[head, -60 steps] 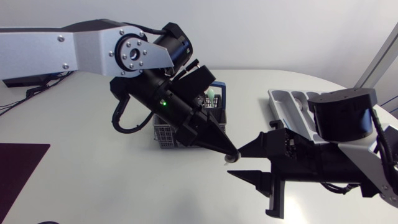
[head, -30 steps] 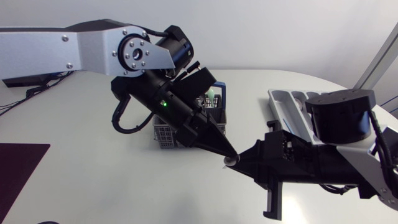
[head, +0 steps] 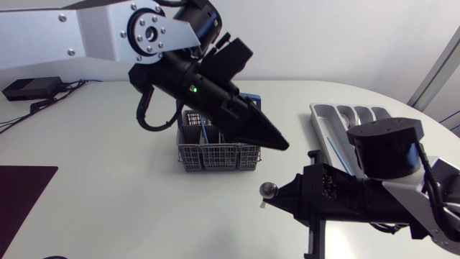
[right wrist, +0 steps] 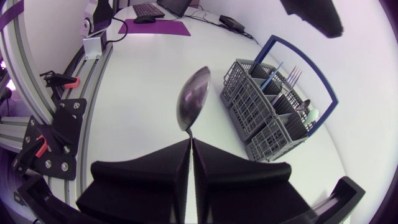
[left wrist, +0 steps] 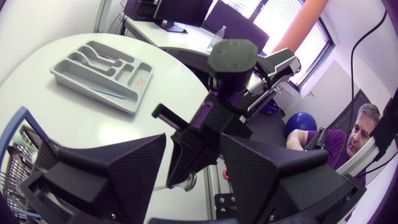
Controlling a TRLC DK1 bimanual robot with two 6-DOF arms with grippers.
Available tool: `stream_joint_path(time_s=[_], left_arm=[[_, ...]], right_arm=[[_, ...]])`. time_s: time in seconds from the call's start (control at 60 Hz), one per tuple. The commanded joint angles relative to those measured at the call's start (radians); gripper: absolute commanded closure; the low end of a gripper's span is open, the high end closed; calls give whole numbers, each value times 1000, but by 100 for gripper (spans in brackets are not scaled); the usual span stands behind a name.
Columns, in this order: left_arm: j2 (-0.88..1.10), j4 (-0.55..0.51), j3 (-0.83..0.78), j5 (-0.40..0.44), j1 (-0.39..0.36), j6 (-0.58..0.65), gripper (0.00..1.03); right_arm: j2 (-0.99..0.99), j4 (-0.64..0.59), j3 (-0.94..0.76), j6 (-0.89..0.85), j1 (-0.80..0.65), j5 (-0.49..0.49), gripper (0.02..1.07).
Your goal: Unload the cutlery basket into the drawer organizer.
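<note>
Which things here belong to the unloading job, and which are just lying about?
Job: metal spoon in right gripper; grey wire cutlery basket with blue handle; grey plastic drawer organizer.
Lying about: dark purple mat; black box with cables.

It was a robotics lab bench: a left arm [head: 86, 32] and a right arm [head: 384, 151] hung over a white table [head: 108, 187], with a black box [head: 32, 88] and loose cables [head: 39, 104] far left of the cutlery basket [head: 215, 150].
</note>
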Motion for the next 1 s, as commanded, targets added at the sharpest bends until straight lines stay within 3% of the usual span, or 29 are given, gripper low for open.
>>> stream_joint_path(time_s=[0.0,0.167,0.25,0.333,0.417,0.6,0.8,0.983], left_arm=[[-5,41,30,16,16,-83,23],[-43,107,25,-122,50,-117,23],[-58,159,2,-262,63,-134,23],[-67,216,-46,-414,71,-140,23],[-87,254,-104,-498,74,-138,23],[-112,297,-193,-664,65,-137,23],[-120,326,-251,-777,53,-138,23],[-123,331,-277,-803,53,-146,23]], right_arm=[[0,-7,-21,13,-1,15,101],[-34,-24,-3,5,-122,89,101],[-39,-22,-1,-18,-190,157,101],[-49,-6,-21,-46,-228,266,101],[-69,8,-46,-61,-237,382,101],[-98,16,-81,-138,-348,523,101],[-100,48,-110,-268,-588,509,101],[27,136,-113,-369,-826,437,101]])
